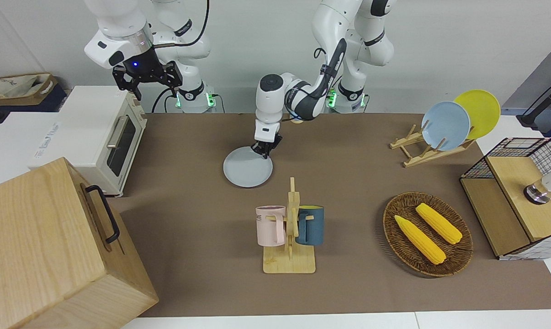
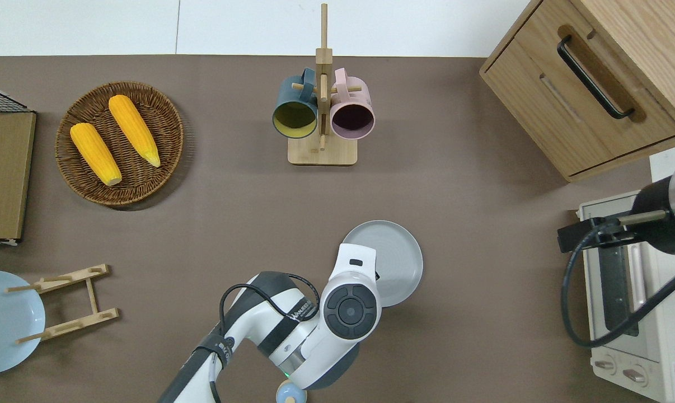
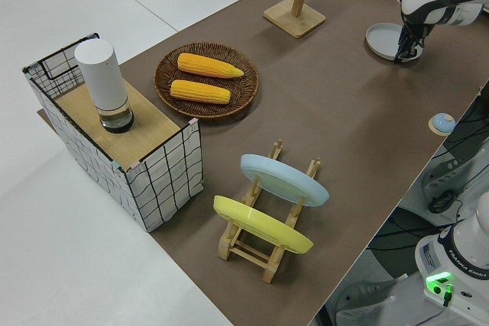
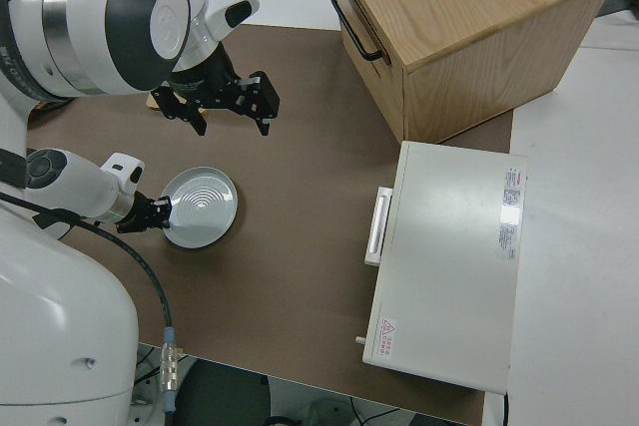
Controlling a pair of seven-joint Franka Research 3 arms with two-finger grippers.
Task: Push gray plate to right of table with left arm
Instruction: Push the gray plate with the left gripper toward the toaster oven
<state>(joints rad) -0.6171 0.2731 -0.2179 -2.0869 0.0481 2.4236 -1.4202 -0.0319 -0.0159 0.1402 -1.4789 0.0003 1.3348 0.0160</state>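
The gray plate (image 1: pixel 248 167) lies flat on the brown table (image 1: pixel 188 205), nearer to the robots than the mug rack and a little toward the right arm's end. It also shows in the overhead view (image 2: pixel 396 257) and the right side view (image 4: pixel 202 205). My left gripper (image 1: pixel 262 152) is down at the plate's edge, on the side toward the left arm's end, touching the rim. In the overhead view the arm's wrist (image 2: pixel 351 310) hides the gripper. My right gripper (image 1: pixel 147 86) is parked, open and empty.
A mug rack (image 1: pixel 290 237) with a pink and a blue mug stands mid-table. A toaster oven (image 2: pixel 628 291) and a wooden drawer cabinet (image 2: pixel 589 84) stand at the right arm's end. A corn basket (image 1: pixel 387 219) and a plate rack (image 1: pixel 421 153) stand toward the left arm's end.
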